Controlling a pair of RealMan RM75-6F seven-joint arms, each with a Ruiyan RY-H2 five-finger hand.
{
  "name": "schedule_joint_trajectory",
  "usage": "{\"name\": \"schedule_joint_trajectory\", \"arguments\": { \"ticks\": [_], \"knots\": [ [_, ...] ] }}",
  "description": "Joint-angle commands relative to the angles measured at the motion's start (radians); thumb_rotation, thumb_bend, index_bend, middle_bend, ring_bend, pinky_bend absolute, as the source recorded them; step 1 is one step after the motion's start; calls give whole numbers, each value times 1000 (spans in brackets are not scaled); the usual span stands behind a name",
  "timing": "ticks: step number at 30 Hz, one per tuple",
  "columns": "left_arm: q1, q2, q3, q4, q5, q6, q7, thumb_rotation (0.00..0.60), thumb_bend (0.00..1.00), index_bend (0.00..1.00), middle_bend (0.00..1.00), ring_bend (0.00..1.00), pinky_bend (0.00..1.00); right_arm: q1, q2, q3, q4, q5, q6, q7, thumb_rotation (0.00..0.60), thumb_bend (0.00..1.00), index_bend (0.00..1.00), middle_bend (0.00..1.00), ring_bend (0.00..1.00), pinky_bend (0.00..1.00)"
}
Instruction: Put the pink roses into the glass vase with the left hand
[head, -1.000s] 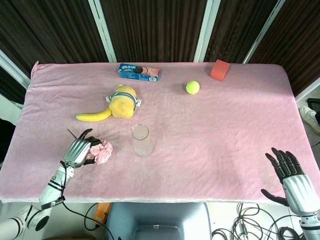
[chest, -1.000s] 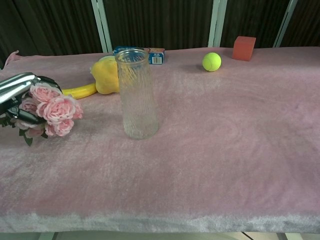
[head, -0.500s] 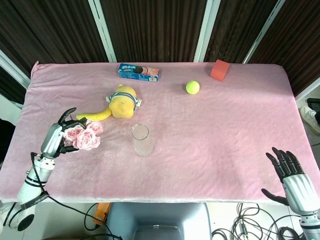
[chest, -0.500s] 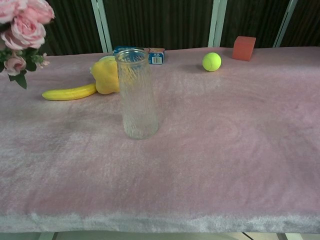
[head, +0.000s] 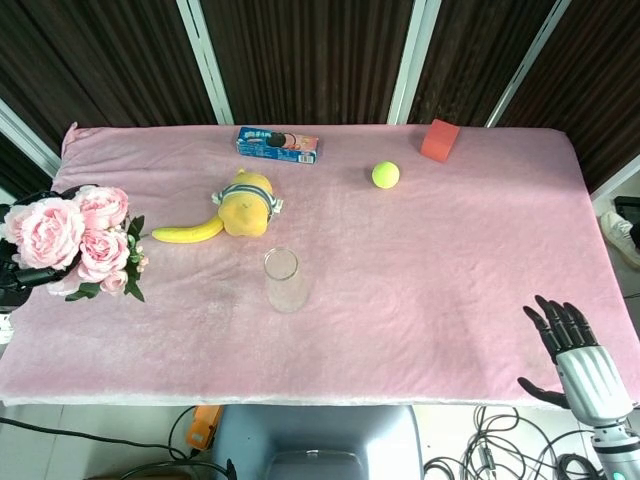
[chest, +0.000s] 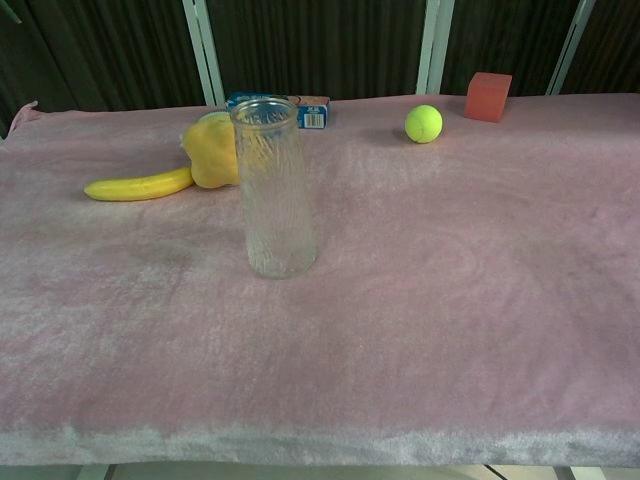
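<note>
Up at the far left edge of the head view, the pink roses (head: 75, 238) hang above the table's left end, gripped by the left hand (head: 14, 272), which is mostly hidden behind the blooms. Well to their right the glass vase (head: 284, 279) stands upright and empty. Just beyond lie a banana (head: 186, 233) and yellow plush toy (head: 246, 203). The right hand (head: 574, 350) hovers off the table's near right corner, fingers spread, holding nothing.

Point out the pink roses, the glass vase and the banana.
pink roses (head: 72, 238), head view, on the blooms.
glass vase (chest: 273, 190), chest view, mid-body.
banana (chest: 140, 185), chest view, middle of the peel.
</note>
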Motion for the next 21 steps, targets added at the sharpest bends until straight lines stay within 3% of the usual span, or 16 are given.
{"name": "schedule_joint_trajectory", "arguments": {
  "ticks": [1, 4, 9, 17, 21],
  "knots": [
    [5, 85, -64, -96, -83, -88, -140, 600, 515, 864, 901, 588, 229, 5, -4, 0, -4, 3, -13, -10, 600, 97, 0, 0, 0, 0],
    [-46, 78, -98, -135, -167, -170, -179, 600, 516, 864, 910, 599, 229, 8, -6, 3, -8, 4, -12, -15, 600, 99, 0, 0, 0, 0],
    [-148, -13, -134, -161, -291, -234, -57, 600, 515, 865, 917, 603, 228, 8, -3, 9, -7, 17, -13, -6, 600, 99, 0, 0, 0, 0],
    [-353, -237, -194, -161, -612, -160, 239, 600, 515, 866, 917, 603, 228, 8, -1, 14, -3, 37, -19, -2, 600, 96, 0, 0, 0, 0],
    [-440, -337, -219, -123, -737, -156, 327, 600, 514, 866, 917, 603, 228, 2, 1, 15, -2, 39, -8, 3, 600, 98, 0, 0, 0, 0]
  ]
}}
